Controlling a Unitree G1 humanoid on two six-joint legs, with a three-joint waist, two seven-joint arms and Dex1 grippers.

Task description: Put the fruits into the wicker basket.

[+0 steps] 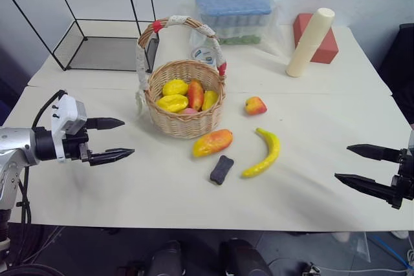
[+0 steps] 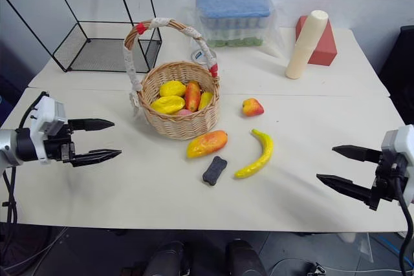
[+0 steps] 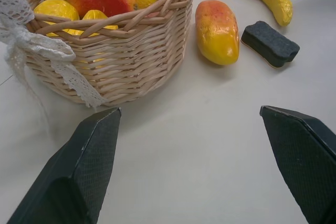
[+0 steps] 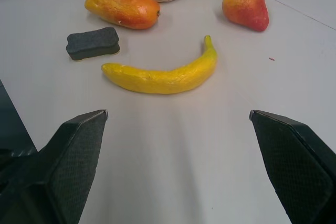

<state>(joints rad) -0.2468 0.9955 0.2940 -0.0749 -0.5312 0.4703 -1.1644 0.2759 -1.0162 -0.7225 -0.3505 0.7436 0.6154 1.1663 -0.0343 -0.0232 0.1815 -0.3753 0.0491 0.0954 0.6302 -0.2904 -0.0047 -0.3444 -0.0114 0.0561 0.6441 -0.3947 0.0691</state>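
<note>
The wicker basket [image 1: 186, 111] stands mid-table with a cloth-wrapped handle and holds several yellow and red fruits [image 1: 174, 103]. On the table in front of it lie an orange-red mango [image 1: 212, 142], a yellow banana [image 1: 262, 154] and a small red-yellow apple [image 1: 255, 105]. My left gripper [image 1: 114, 139] hovers open to the left of the basket, nothing between its fingers. My right gripper [image 1: 359, 167] is open at the table's right front edge, well clear of the banana.
A small dark block [image 1: 221, 169] lies between the mango and the banana. At the back stand a black wire cage [image 1: 103, 43], a blue-lidded plastic box [image 1: 235, 14], a cream cylinder [image 1: 310, 41] and a red block [image 1: 323, 46].
</note>
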